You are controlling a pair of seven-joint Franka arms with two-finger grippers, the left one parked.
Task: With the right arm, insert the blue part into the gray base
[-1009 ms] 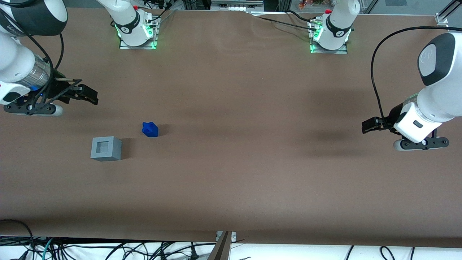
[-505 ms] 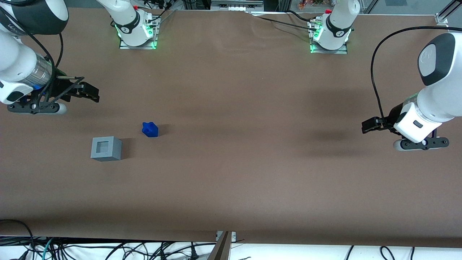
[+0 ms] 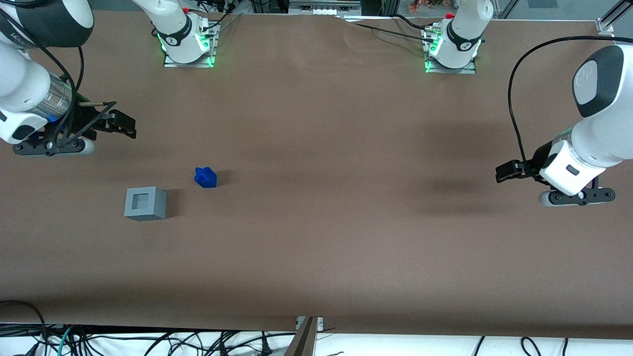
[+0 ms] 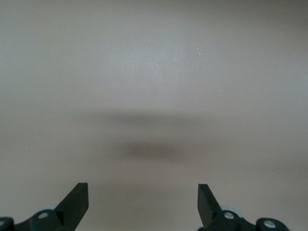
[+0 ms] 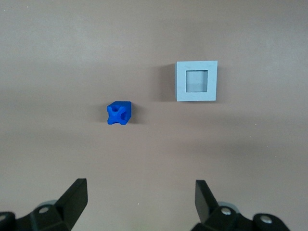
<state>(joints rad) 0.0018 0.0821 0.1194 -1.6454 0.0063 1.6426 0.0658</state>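
Right arm raised above the brown surface (image 3: 316,237), holding nothing

The gripper (image 3: 118,124) hangs at 10 o'clock from the blue part (image 3: 205,177); the gray base (image 3: 145,203) sits near the part's 8 o'clock, apart.

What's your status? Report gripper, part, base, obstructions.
Right arm's black two-finger gripper open, empty, above table. Small bright-blue plastic part beside light-gray plastic cube base, apart. Recess empty. Nothing between.
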